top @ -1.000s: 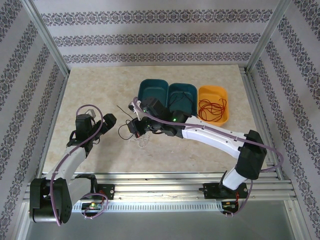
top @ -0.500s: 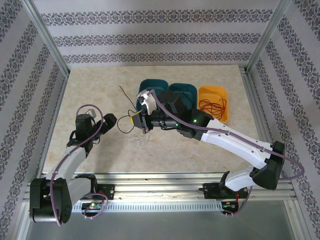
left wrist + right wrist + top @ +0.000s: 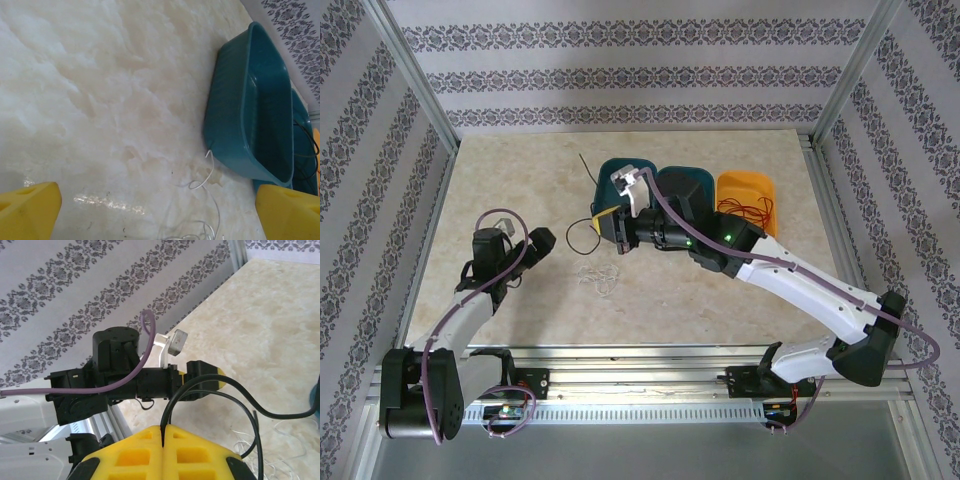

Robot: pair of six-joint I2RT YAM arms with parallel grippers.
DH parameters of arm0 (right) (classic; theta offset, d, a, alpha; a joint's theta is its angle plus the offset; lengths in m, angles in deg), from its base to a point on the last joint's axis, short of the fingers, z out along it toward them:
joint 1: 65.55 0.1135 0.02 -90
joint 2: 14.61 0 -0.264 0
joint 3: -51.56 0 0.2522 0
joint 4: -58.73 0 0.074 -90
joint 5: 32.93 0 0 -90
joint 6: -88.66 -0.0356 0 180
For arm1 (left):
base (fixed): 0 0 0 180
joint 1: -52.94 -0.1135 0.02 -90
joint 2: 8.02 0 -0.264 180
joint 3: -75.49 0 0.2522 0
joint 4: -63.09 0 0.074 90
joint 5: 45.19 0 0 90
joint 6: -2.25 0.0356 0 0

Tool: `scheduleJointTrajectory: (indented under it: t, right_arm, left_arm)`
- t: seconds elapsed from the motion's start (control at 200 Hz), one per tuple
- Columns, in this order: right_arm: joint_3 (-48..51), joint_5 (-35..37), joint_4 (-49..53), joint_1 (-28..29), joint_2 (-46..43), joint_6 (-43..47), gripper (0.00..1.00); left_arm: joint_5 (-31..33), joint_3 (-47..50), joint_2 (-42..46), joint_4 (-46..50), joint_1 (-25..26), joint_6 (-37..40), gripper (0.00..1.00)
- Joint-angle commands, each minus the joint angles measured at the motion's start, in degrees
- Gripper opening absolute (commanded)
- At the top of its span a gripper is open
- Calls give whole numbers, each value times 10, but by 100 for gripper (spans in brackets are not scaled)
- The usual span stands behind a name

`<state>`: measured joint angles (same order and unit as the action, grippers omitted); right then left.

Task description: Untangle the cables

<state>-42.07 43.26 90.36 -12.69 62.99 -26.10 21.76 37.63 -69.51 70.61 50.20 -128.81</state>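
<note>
My right gripper (image 3: pixel 163 432) has its jaws clamped together on the thin black cable (image 3: pixel 210 390). I see my left gripper (image 3: pixel 159 212) gaping wide, with the thin white curly cable (image 3: pixel 207 172) lying loose on the table beyond its jaws.

Black cable (image 3: pixel 287 416), teal bins (image 3: pixel 240 120), orange bin (image 3: pixel 745 178), marbled beige table (image 3: pixel 520 180).

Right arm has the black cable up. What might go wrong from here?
1. The black cable sits pinched at the very tips of the right gripper, so it may slip out.
2. Its loop hangs near the white cable and the open left gripper; it might snag either.
</note>
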Motion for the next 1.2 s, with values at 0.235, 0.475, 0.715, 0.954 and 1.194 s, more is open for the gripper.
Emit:
scheduleJointTrajectory:
  t: [0.235,0.475,0.715,0.954,1.194]
  right_arm:
    - [11,102,54,-80,-42,18,0]
    - [54,109,71,-197,-47,15,0]
    - [74,92,71,-282,-9,16,0]
    - [83,94,77,-305,42,12,0]
    - [79,82,82,-305,92,3,0]
  left_arm:
    - [-23,-4,-9,-31,5,4,99]
    - [-22,-9,-11,-31,16,10,99]
    - [-23,-10,-13,-31,20,12,99]
    - [-23,-13,-14,-28,22,13,99]
    - [-25,-18,-17,-28,22,14,99]
